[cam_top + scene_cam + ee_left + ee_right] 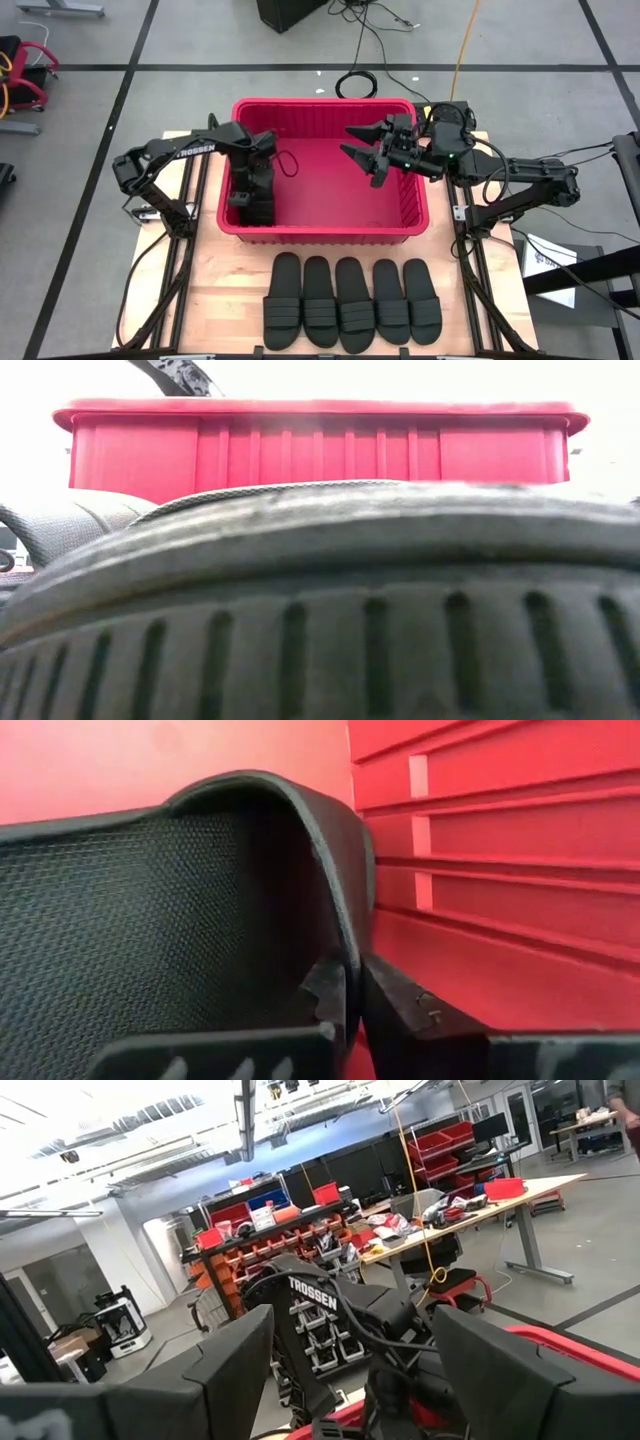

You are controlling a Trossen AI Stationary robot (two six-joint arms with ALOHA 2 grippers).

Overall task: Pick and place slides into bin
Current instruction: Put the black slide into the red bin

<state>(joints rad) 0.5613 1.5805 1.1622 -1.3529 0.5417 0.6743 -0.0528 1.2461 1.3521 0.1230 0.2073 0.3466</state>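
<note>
The red bin [325, 228] stands mid-table. My left gripper [250, 195] reaches down into the bin's left part, shut on a black slide [150, 920] close to the bin's ribbed wall [500, 840]. Several more slides [352, 300] lie side by side, soles down, on the table in front of the bin; the nearest one [320, 610] fills the low view. My right gripper [365, 152] hangs open above the bin's right part, with nothing between its fingers [490, 1370]. My left gripper pinches the thin edge of the slide's arched strap [345, 955] between its two fingers. The fingers slant down from above into the bin. The slide sits low inside the bin; whether it touches the floor I cannot tell.
A thin dark cord [288, 160] loops off the left arm's wrist above the bin's floor. The bin's middle and right floor [340, 190] is bare. Wooden tabletop [215, 280] shows on both sides of the row of slides.
</note>
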